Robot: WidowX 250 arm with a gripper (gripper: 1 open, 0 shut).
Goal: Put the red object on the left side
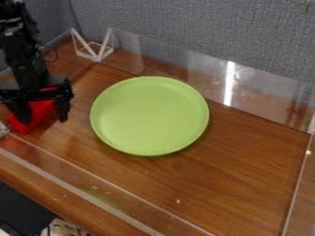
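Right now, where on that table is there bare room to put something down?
Bare wood lies right of the plate up to the clear wall, and along the front edge below it. The left end is crowded: the gripper stands open over the red block.

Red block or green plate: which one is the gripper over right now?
The red block, at the table's left edge. The gripper stands spread directly over it, while the green plate lies apart to the right.
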